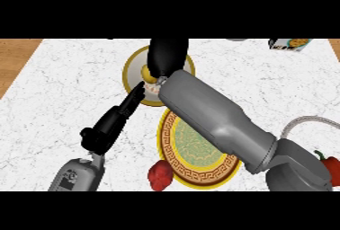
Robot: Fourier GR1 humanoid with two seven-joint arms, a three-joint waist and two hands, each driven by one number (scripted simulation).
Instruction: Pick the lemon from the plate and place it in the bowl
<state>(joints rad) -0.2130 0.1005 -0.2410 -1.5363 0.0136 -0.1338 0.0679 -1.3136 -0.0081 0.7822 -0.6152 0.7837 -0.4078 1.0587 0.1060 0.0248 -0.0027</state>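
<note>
Lemon (pixel 145 71) shows as a small yellow patch at the edge of my right hand (pixel 166 56), which hangs over the gold-rimmed bowl (pixel 133 67) at the far side of the counter (pixel 66 90). My fingers curl round the fruit and hide most of it, so I cannot tell how far down in the bowl it sits. My forearm crosses the patterned plate (pixel 199 177), which no longer carries it. My left hand (pixel 109 126) reaches towards the bowl's near rim with straight fingers, holding nothing. I judge the risk to be this: if I let go while the fruit is off-centre, it could strike the rim and roll out, or my left fingers could nudge the bowl. A red pepper (pixel 160 175) lies beside the plate.
</note>
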